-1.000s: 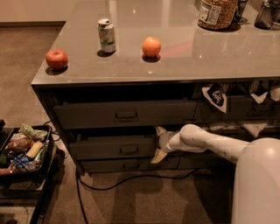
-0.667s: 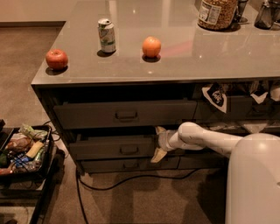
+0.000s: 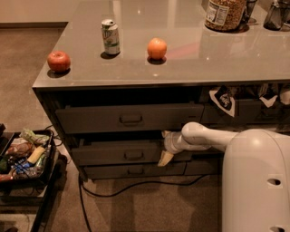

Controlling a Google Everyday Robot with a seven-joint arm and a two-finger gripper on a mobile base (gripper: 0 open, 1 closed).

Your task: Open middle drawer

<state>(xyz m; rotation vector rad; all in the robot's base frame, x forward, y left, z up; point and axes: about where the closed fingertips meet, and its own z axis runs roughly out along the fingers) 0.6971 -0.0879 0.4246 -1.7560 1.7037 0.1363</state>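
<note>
The middle drawer (image 3: pixel 118 153) is the wide dark-grey front below the counter, with a small loop handle (image 3: pixel 133 155) at its centre. It stands out a little from the cabinet, with a dark gap above it. My gripper (image 3: pixel 165 147) is at the right end of this drawer front, well to the right of the handle. One pale finger (image 3: pixel 166 134) points up at the drawer's top edge and the other points down over its lower edge. The fingers are spread apart and hold nothing that I can see.
The top drawer (image 3: pixel 131 118) and the slim bottom drawer (image 3: pixel 136 171) flank the middle one. On the counter (image 3: pixel 204 63) stand an apple (image 3: pixel 59 61), a can (image 3: pixel 110 37), an orange (image 3: pixel 157 48) and a jar (image 3: pixel 225 13). A black cart with snacks (image 3: pixel 22 156) is at the left. A cable (image 3: pixel 136 186) lies on the floor.
The gripper has stayed at the right end of the middle drawer front. My white arm body fills a little more of the lower right.
</note>
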